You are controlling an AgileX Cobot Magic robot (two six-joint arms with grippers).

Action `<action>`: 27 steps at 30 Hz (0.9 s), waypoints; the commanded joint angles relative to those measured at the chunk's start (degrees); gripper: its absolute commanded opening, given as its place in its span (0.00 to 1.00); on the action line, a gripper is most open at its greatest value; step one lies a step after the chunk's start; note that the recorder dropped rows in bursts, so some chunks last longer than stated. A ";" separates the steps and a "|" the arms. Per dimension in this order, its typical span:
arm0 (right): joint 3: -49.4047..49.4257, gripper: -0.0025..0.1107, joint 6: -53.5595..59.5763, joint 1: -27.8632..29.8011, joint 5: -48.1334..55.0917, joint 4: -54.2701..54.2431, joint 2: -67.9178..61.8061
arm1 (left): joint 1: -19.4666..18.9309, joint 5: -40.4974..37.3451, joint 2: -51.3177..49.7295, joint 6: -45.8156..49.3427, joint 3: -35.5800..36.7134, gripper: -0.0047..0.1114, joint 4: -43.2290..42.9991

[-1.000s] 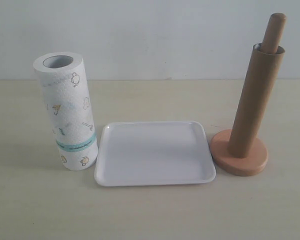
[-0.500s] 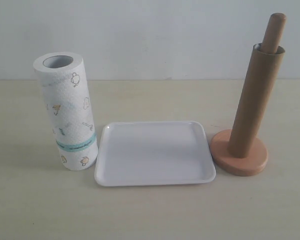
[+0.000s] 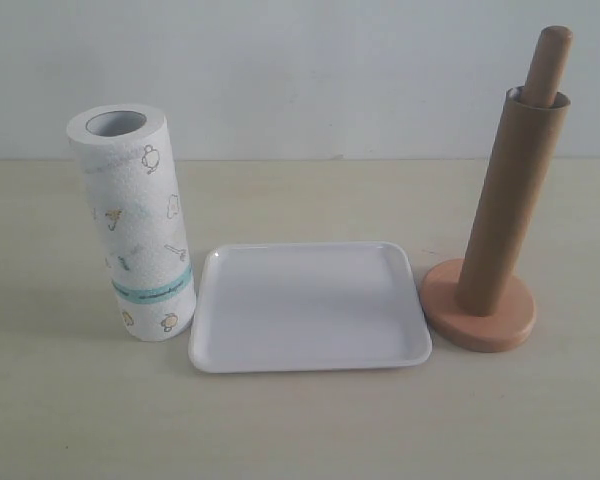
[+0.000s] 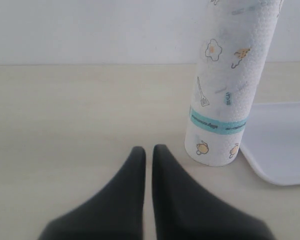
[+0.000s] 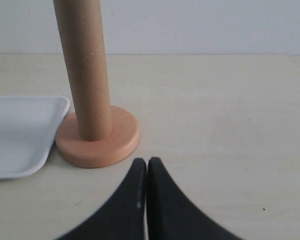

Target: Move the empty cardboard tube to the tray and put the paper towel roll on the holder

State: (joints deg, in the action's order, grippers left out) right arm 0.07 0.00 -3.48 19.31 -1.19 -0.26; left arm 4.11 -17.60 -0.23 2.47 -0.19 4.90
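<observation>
The brown cardboard tube (image 3: 510, 195) (image 5: 85, 70) stands sleeved over the wooden holder's dowel (image 3: 548, 62), on the round base (image 3: 480, 325) (image 5: 97, 142) at the right. A white paper towel roll (image 3: 135, 225) (image 4: 230, 85) with a teal band stands upright at the left. Between them lies the white tray (image 3: 310, 305) (image 4: 285, 145) (image 5: 20, 135), with nothing on it. My left gripper (image 4: 148, 149) is shut and holds nothing, short of the roll. My right gripper (image 5: 147, 161) is shut and holds nothing, just short of the holder's base. Neither gripper shows in the exterior view.
Everything rests on a pale beige tabletop (image 3: 300, 430) that ends at a plain white wall (image 3: 310, 70) behind.
</observation>
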 commanded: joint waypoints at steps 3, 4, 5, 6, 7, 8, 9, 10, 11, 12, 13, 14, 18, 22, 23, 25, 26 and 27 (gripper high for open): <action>-0.07 0.02 0.00 0.25 -0.17 0.37 0.26 | 0.47 0.02 0.23 -0.16 0.19 0.08 -0.02; -0.07 0.02 0.00 0.25 -0.17 0.37 0.26 | 0.47 0.02 0.23 -0.16 0.19 0.08 -0.02; -0.07 0.02 0.00 0.25 -0.17 0.37 0.26 | 0.47 0.02 0.23 -0.16 0.19 0.08 -0.02; -0.07 0.02 0.00 0.25 -0.17 0.37 0.26 | 0.47 0.02 0.23 -0.16 0.19 0.08 -0.02; -0.07 0.02 0.00 0.25 -0.17 0.37 0.26 | 0.47 0.02 0.23 -0.16 0.19 0.08 -0.02; -0.07 0.02 0.00 0.25 -0.17 0.37 0.26 | 0.47 0.02 0.23 -0.16 0.19 0.08 -0.02; -0.07 0.02 0.00 0.25 -0.17 0.37 0.26 | 0.47 0.02 0.23 -0.16 0.19 0.08 -0.02; -0.07 0.02 0.00 0.25 -0.17 0.37 0.26 | 0.47 0.02 0.23 -0.16 0.19 0.08 -0.02; -0.07 0.02 0.00 0.25 -0.17 0.37 0.26 | 0.47 0.02 0.23 -0.16 0.19 0.08 -0.02; -0.07 0.02 0.00 0.25 -0.17 0.37 0.26 | 0.47 0.02 0.23 -0.16 0.19 0.08 -0.02; -0.07 0.02 0.00 0.25 -0.17 0.37 0.26 | 0.47 0.02 0.23 -0.16 0.19 0.08 -0.02; -0.07 0.02 0.00 0.25 -0.17 0.37 0.26 | 0.47 0.02 0.23 -0.16 0.19 0.08 -0.02; -0.07 0.02 0.00 0.25 -0.17 0.37 0.26 | 0.47 0.02 0.23 -0.16 0.19 0.08 -0.02; -0.07 0.02 0.00 0.25 -1.06 0.35 0.26 | 0.47 0.02 0.23 -0.16 0.19 0.08 -0.02; -0.07 0.02 0.00 0.25 -1.06 0.35 0.26 | 0.47 0.02 0.23 -0.16 0.19 0.08 -0.02; -0.07 0.02 0.00 0.25 -5.83 0.35 0.26 | 0.47 0.02 0.23 -0.16 0.19 0.08 -0.02; -0.07 0.02 0.00 0.25 -13.37 0.35 0.26 | 0.47 0.02 0.23 -0.16 0.19 0.08 -0.02; -0.07 0.02 0.00 0.25 -18.98 0.35 0.26 | 0.47 0.02 0.23 -0.16 0.19 0.08 -0.02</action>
State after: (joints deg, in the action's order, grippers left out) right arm 0.07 0.00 -3.48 12.75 -1.19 -0.26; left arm 4.11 -17.60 -0.23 2.47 -0.19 4.90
